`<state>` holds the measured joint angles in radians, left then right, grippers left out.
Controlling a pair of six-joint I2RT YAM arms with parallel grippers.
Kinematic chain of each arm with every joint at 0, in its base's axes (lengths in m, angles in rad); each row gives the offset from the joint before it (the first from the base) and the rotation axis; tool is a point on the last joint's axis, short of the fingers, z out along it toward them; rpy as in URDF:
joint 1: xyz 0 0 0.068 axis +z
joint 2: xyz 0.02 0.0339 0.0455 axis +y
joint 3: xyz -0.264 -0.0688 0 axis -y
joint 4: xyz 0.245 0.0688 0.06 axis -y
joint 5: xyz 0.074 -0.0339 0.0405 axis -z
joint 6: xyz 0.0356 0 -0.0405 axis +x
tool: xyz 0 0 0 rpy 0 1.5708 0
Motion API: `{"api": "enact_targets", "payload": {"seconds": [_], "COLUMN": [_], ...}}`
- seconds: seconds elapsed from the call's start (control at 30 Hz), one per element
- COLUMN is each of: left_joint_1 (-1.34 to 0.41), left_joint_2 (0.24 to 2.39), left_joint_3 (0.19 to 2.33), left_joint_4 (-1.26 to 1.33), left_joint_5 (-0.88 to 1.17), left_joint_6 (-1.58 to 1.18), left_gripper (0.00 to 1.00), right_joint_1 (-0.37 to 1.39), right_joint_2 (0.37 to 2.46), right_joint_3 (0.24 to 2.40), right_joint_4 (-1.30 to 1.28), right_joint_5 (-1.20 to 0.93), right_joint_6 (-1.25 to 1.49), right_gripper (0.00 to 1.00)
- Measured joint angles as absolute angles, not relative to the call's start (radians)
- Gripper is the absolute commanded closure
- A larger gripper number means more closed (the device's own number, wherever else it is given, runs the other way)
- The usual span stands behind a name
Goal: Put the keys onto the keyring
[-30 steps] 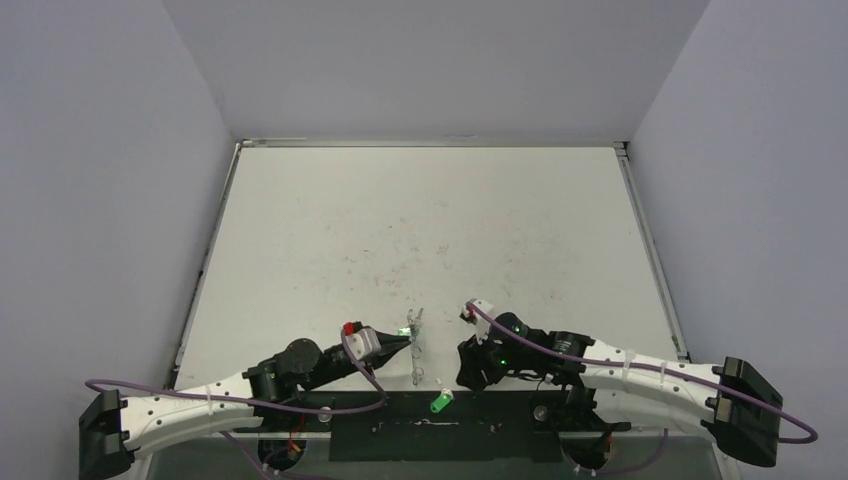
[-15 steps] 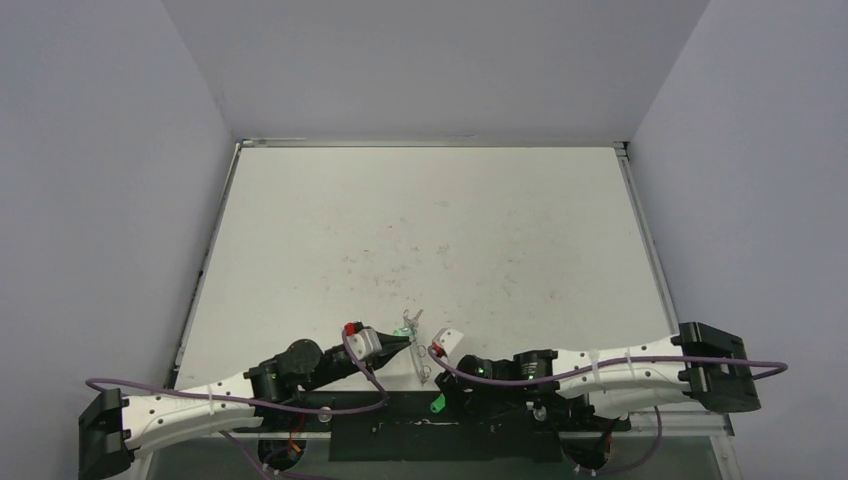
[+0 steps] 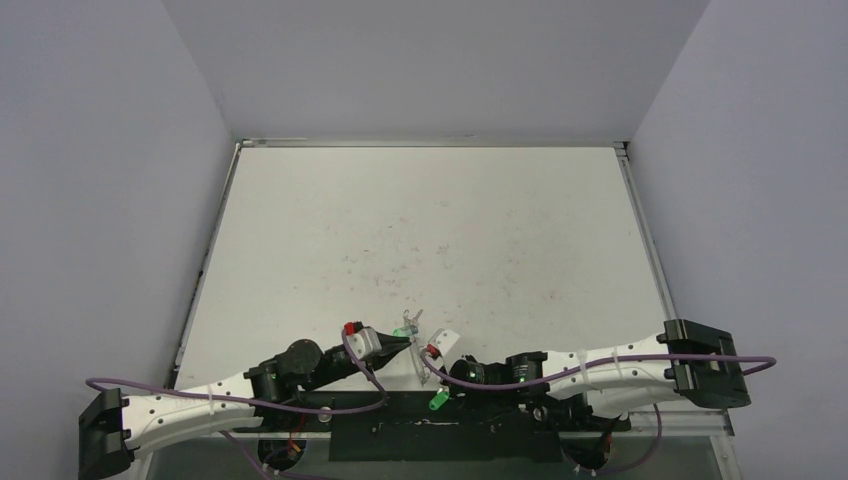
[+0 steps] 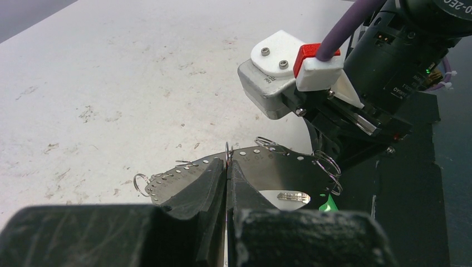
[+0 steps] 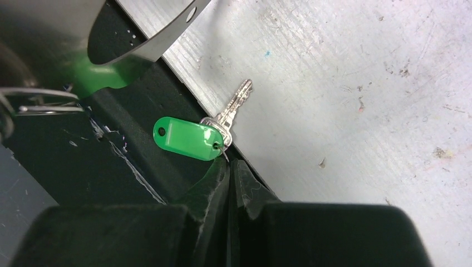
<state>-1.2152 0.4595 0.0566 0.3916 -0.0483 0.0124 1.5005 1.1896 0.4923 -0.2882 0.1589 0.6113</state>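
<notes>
My left gripper (image 4: 228,162) is shut on the rim of the keyring (image 4: 278,167), a thin silvery band with punched holes and small split rings, held upright near the table's front edge (image 3: 418,350). A green-headed key (image 5: 186,138) lies below it, half on the black strip and half on the white table; the top view shows it too (image 3: 438,402). My right gripper (image 5: 230,164) is shut, its tips pinching the small wire ring at the key's green head. In the top view the right gripper (image 3: 443,388) sits just right of the keyring. Another green key tag shows at the keyring by my left gripper's tips.
A black strip (image 3: 400,428) runs along the near table edge between the arm bases. The right wrist's white and red camera block (image 4: 289,61) hangs close behind the keyring. Walls enclose the white table (image 3: 430,230) on three sides.
The right arm swung left and low over the green key, and its jaws went from open to shut at the key's ring. The left gripper and keyring stayed put.
</notes>
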Motion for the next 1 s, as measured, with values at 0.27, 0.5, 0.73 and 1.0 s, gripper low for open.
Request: {"api": "enact_targets", "payload": {"seconds": [0.27, 0.5, 0.73, 1.0], "left_joint_1": [-1.215, -1.215, -1.215, -1.215], "left_joint_2": [0.459, 0.455, 0.456, 0.477], "left_joint_3": [0.057, 0.057, 0.057, 0.057], "left_joint_4": [0.391, 0.385, 0.385, 0.411], "left_joint_5": [-0.048, -0.043, -0.021, -0.014], "left_joint_6": [0.012, 0.012, 0.012, 0.020], "left_gripper": [1.00, 1.00, 1.00, 1.00], "right_joint_1": [1.496, 1.333, 1.176, 1.156], "right_joint_2": [1.115, 0.974, 0.970, 1.107], "right_joint_3": [0.494, 0.559, 0.698, 0.838], "right_joint_4": [-0.313, -0.384, -0.450, -0.466], "right_joint_5": [0.178, 0.146, 0.033, -0.127], "right_joint_6": [0.611, 0.557, 0.392, 0.206], "right_gripper": [1.00, 1.00, 1.00, 1.00]}}
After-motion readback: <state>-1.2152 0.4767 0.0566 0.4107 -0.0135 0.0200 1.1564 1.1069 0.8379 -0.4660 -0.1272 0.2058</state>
